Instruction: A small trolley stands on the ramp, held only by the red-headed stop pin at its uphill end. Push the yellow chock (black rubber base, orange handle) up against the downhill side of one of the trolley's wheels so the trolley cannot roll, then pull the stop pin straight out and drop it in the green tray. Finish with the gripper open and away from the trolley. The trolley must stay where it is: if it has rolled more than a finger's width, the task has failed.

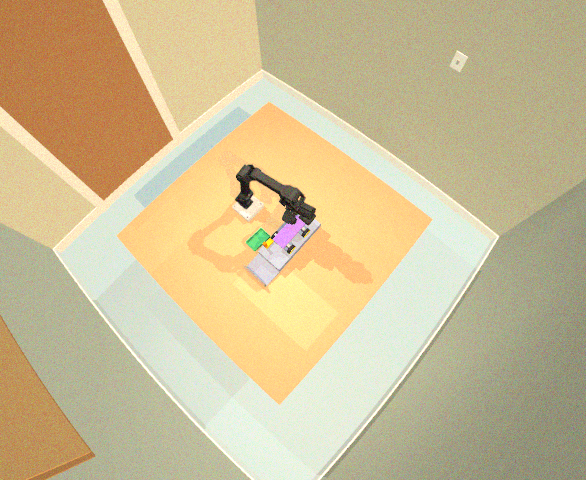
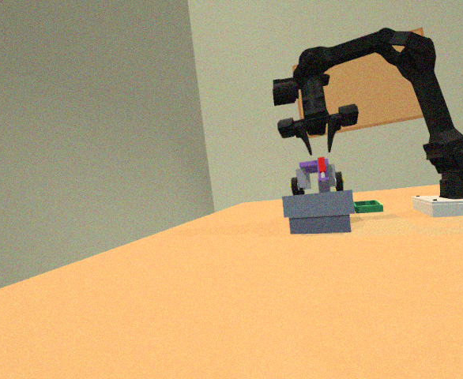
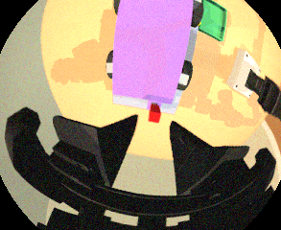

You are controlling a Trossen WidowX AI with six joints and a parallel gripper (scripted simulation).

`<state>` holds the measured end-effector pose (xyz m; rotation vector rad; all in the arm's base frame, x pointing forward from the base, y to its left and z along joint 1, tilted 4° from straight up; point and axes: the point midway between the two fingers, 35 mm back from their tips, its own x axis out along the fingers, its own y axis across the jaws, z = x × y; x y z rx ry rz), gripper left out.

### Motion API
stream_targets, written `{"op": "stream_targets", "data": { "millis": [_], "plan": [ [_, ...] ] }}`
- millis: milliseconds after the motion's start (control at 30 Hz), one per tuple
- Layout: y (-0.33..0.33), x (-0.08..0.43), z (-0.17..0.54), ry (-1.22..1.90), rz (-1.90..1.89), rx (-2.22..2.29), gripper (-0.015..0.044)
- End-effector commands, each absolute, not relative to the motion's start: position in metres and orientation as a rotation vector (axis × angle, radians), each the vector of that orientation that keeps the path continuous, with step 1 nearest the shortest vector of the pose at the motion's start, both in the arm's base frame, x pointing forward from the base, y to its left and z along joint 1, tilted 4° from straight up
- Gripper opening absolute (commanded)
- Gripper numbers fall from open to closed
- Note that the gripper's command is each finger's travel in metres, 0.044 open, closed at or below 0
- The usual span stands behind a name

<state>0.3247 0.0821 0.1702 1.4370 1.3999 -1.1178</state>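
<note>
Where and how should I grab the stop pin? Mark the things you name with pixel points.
Take the red block-shaped head (image 2: 321, 164) (image 3: 154, 113) of the stop pin from above, pincer (image 2: 320, 153) (image 3: 154, 121) fingers on its two sides. It stands upright beyond the purple trolley deck's (image 1: 289, 231) (image 2: 307, 164) (image 3: 152, 53) end, apparently with room either side.

Air separates the parted fingertips (image 2: 329, 150) from the red pin head (image 2: 321, 164) (image 3: 154, 113); the purple trolley (image 1: 289, 231) (image 2: 308, 164) (image 3: 152, 50) blocks neither side.
</note>
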Motion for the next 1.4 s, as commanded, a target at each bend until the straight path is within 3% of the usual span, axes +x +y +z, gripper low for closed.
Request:
{"op": "stream_targets", "data": {
  "millis": [0,1333,1367],
  "plan": [
    [0.085,0.324,0.164,1.404,-1.12,1.445,0.019],
    [0.098,0.323,0.119,1.405,-1.119,1.446,0.019],
    [0.097,0.324,0.122,1.401,-1.117,1.438,0.0164]
  ]
}}
